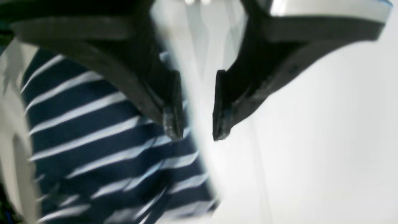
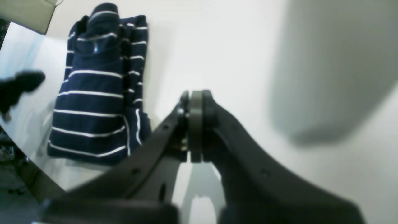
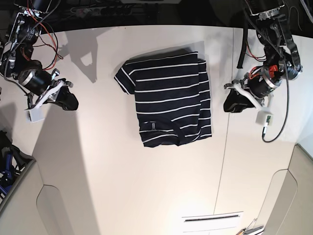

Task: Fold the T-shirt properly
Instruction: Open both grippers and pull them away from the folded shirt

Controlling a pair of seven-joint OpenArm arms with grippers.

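Observation:
The T-shirt (image 3: 168,100), dark navy with thin white stripes, lies folded into a rough rectangle in the middle of the white table, with one sleeve sticking out at its left and a small label patch (image 3: 152,127) near its front edge. My left gripper (image 3: 230,104) hovers just right of the shirt, open and empty. In the left wrist view the left gripper (image 1: 197,129) has its jaws apart beside the cloth edge (image 1: 108,149). My right gripper (image 3: 71,102) is far left of the shirt. In the right wrist view the right gripper (image 2: 196,96) is shut on nothing, with the shirt (image 2: 93,93) beyond it.
A table seam (image 3: 225,147) runs front to back just right of the shirt. A white sheet (image 3: 212,223) lies at the front edge. Grey panels stand at the front left corner (image 3: 19,196) and front right corner (image 3: 293,196). Cables (image 3: 44,34) hang at the back left.

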